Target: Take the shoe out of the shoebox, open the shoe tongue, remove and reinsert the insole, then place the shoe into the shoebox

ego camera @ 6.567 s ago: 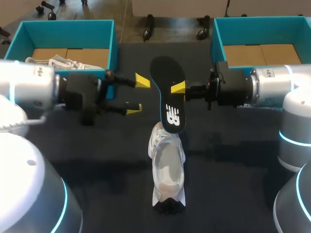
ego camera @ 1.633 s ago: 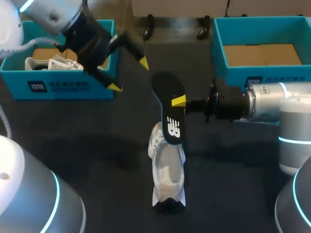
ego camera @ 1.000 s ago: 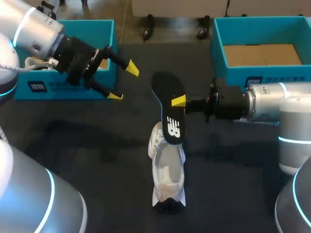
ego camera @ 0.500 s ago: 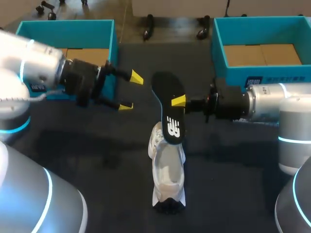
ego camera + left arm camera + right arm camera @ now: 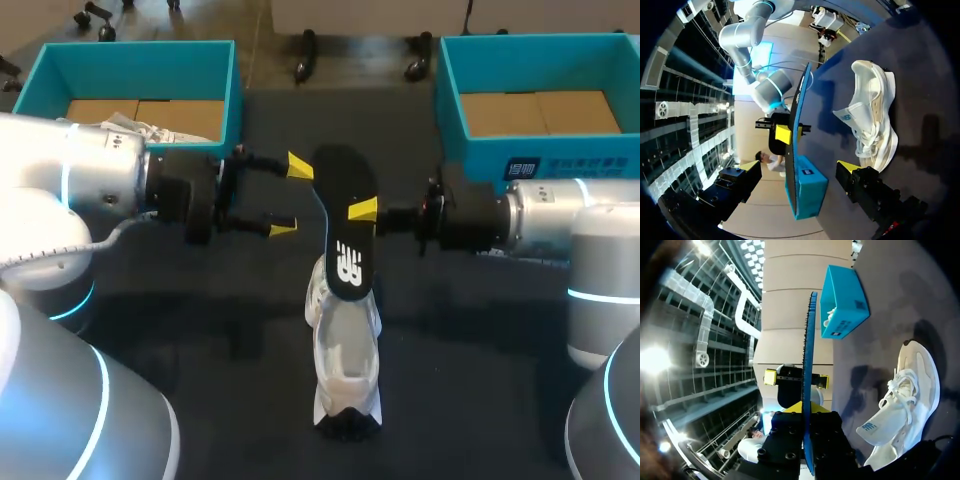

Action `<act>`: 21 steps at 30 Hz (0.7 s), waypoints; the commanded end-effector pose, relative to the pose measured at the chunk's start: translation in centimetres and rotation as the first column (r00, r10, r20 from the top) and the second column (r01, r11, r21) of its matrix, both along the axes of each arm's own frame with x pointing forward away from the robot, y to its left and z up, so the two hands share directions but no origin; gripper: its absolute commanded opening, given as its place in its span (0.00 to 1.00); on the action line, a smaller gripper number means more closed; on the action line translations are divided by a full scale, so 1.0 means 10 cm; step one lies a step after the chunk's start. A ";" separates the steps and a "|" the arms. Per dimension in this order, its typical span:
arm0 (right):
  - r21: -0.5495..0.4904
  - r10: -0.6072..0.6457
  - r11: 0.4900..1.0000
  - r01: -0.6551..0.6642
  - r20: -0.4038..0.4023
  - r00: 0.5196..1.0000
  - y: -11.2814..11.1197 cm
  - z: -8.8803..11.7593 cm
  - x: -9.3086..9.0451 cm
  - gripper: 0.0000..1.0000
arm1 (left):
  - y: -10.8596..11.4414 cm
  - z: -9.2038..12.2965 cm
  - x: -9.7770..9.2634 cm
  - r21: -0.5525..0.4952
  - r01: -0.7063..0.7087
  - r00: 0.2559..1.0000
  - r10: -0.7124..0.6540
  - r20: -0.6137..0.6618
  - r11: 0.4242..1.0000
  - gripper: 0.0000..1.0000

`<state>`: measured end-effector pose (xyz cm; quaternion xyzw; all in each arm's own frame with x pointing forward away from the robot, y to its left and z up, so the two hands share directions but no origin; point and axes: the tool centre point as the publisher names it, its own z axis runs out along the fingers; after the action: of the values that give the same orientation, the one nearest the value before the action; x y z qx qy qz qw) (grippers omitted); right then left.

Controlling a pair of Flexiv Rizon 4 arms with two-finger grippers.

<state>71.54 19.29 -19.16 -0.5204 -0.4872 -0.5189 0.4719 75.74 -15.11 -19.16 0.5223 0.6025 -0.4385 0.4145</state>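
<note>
A white shoe (image 5: 345,350) rests on the dark table near the middle front. Above it a black insole (image 5: 345,215) is held upright, its lower end over the shoe's far end. My right gripper (image 5: 364,211) comes in from the right and is shut on the insole's edge. My left gripper (image 5: 291,197) stands open just left of the insole, not touching it. In the left wrist view the insole (image 5: 797,135) shows edge-on ahead of the open fingers, with the shoe (image 5: 870,120) beside it. The right wrist view has the insole (image 5: 809,365) clamped in its own gripper (image 5: 808,412).
A teal shoebox (image 5: 215,70) at the back left holds a second white shoe (image 5: 135,128). Another teal shoebox (image 5: 450,75) stands at the back right, showing only its cardboard bottom. Dark tabletop lies on both sides of the shoe.
My left arm has swung down and to the right, bringing its open gripper close to the insole's left edge. The right gripper and insole have barely shifted.
</note>
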 end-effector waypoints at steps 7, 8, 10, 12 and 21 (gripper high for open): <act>-0.002 -0.004 1.000 0.004 0.001 1.000 0.01 0.00 -0.03 0.00 | -0.13 -0.09 0.02 -0.062 0.012 1.000 -0.013 -0.006 0.998 1.00; -0.002 -0.004 1.000 0.004 0.001 1.000 0.01 0.00 -0.03 0.00 | -0.15 -0.10 0.02 -0.064 0.014 1.000 -0.014 -0.009 0.998 1.00; -0.002 -0.004 1.000 0.004 0.001 1.000 0.01 0.00 -0.03 0.00 | -0.21 -0.11 0.03 -0.089 -0.001 1.000 0.000 -0.012 0.996 1.00; -0.002 -0.004 1.000 0.004 0.001 1.000 0.01 0.00 -0.03 0.00 | -0.24 -0.11 0.04 -0.119 -0.020 1.000 0.018 -0.014 0.993 1.00; -0.002 -0.004 1.000 0.004 0.001 1.000 0.01 0.00 -0.03 0.00 | -0.38 -0.10 0.03 -0.184 -0.068 0.998 0.068 -0.009 0.981 0.51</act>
<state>71.32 19.19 -19.11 -0.5212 -0.4865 -0.5198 0.4706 76.33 -18.18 -19.92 0.4665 0.5794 -0.4800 0.4651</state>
